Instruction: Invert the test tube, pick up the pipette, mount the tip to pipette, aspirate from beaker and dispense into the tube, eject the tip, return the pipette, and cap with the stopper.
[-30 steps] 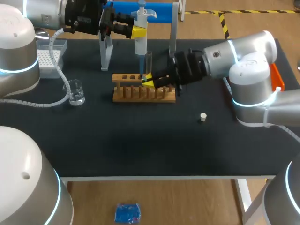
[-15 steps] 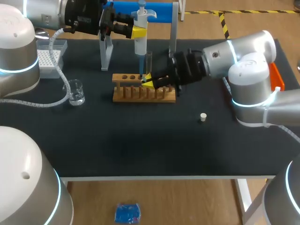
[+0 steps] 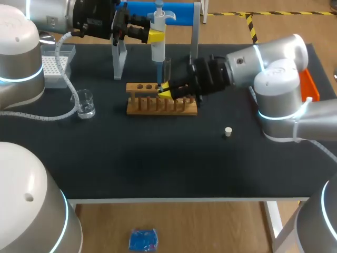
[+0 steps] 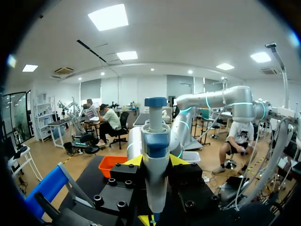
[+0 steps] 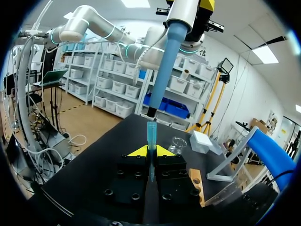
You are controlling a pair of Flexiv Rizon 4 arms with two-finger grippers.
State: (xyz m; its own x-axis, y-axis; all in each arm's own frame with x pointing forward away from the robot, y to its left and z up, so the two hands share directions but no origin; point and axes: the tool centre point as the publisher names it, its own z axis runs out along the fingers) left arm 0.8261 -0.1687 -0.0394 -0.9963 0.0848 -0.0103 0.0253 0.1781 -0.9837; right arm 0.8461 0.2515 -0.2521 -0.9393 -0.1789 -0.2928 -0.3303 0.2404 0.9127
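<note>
Step in hand, as I'm reading it, is mounting the tip. On the table [image 3: 158,158], the left arm is sitting at 11 o'clock with the left gripper [image 3: 154,36] clamping the pipette [image 3: 157,50] by its body and hanging it vertical over the wooden rack [image 3: 160,105]. The right gripper [image 5: 151,150] is pinching the blue tip [image 5: 151,134] upright between both fingers. It is holding it at the rack's 12 o'clock edge, just beside the test tube [image 3: 167,68]. The nozzle is hovering just above the tip's mouth, apart, and looking near coaxial in the right wrist view. I'm not able to tell the offset in depth. I'm suggesting a straight push down the axis, with the right fingers gripping hard enough that the tip isn't sliding or tilting. I'd be releasing only once it's seated. The beaker [image 3: 84,103] is waiting at the rack's 9 o'clock and the stopper [image 3: 228,132] at its 4 o'clock.
</note>
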